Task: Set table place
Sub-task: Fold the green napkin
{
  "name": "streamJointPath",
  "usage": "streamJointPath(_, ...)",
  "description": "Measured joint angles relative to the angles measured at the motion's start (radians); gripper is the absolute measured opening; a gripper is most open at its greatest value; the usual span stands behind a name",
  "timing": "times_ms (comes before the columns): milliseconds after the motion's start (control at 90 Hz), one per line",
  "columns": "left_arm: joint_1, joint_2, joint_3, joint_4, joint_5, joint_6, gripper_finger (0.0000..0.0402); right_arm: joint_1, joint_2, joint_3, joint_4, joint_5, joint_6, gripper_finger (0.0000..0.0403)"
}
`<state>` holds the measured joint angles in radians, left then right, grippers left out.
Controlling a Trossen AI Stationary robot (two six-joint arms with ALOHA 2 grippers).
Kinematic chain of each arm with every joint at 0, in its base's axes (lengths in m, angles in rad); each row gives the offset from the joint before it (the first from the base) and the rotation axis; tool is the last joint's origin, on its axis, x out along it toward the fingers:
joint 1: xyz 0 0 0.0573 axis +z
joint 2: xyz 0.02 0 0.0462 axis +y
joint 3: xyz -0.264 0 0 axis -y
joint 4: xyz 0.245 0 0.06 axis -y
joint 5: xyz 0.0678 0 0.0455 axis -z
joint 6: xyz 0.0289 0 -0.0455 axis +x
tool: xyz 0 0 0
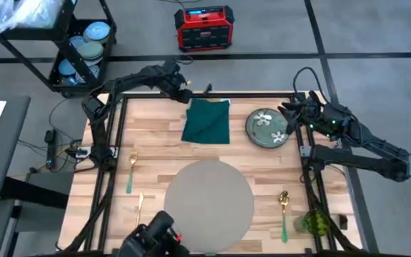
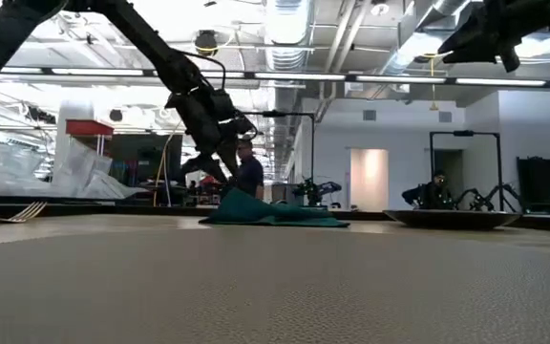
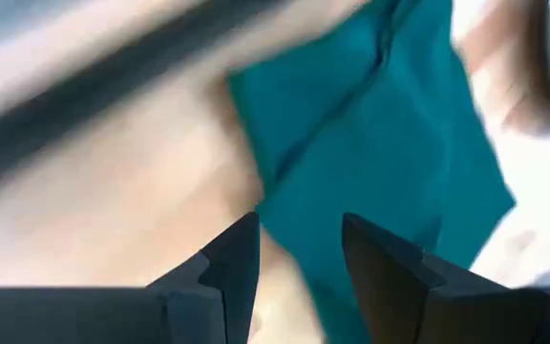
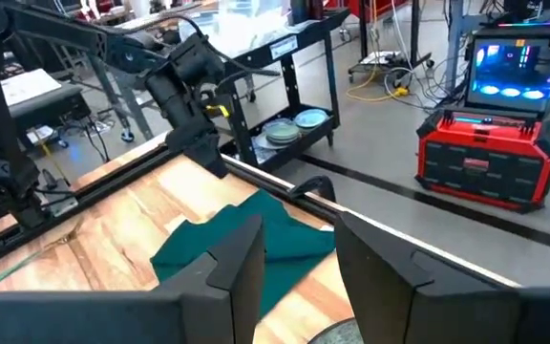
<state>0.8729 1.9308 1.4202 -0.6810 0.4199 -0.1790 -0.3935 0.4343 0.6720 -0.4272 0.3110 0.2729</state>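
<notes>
Placemat [image 1: 209, 203]: large flat round grey mat, lying near the front middle of the table [image 1: 155, 139].
- Handling: probably light, thin and limp; best gripped at its rim, or left where it lies and dressed.
- Napkin [image 1: 207, 120]: dark green cloth, behind the placemat by the far edge. Soft, likely to drape and slide; pinch a raised fold or corner.
- Flowered plate [image 1: 268, 128]: behind the placemat, to its right. Stiff, breakable; take by the rim.
- Left gripper [image 1: 185, 94]: just above the napkin's far left corner, fingers parted, nothing held.
- Right gripper [image 1: 291, 108]: beside the plate, fingers apart, empty.
- Forks [image 1: 131, 171] left of the placemat, spoon [image 1: 283, 207] right: only the high view shows them all. The low view shows the napkin's humped folds [image 2: 273, 212].
</notes>
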Motion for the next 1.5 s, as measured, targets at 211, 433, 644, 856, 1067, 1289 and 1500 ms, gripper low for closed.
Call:
streamJointPath(211,0.004,0.002,-0.127,0.141,0.077,-0.012,0.0132,-0.001,0.000,0.000,0.024,0.001,-0.001,0.0119)
streamJointPath(433,-0.001,0.002,-0.167,0.230,0.045,-0.008,0.0132,-0.001,0.000,0.000,0.025,0.002,0.001,0.0119)
streamJointPath(644,0.022,0.002,-0.201,0.300,0.003,-0.039,0.0132,-0.001,0.000,0.000,0.025,0.002,0.015,0.0119)
streamJointPath(856,0.016,0.002,-0.264,0.391,0.055,-0.099,0.0132,-0.001,0.000,0.000,0.025,0.001,0.015,0.0119)
streamJointPath(1067,0.010,0.002,-0.292,0.464,0.055,-0.143,0.0132,-0.001,0.000,0.000,0.025,0.001,0.016,0.0119)
streamJointPath(1289,0.008,0.002,-0.298,0.499,0.055,-0.185,0.0130,-0.001,0.000,0.000,0.025,0.001,0.018,0.0119)
streamJointPath(1500,0.001,0.047,-0.295,0.512,0.106,-0.215,0.0111,-0.001,0.000,0.000,0.025,0.001,0.018,0.0119)
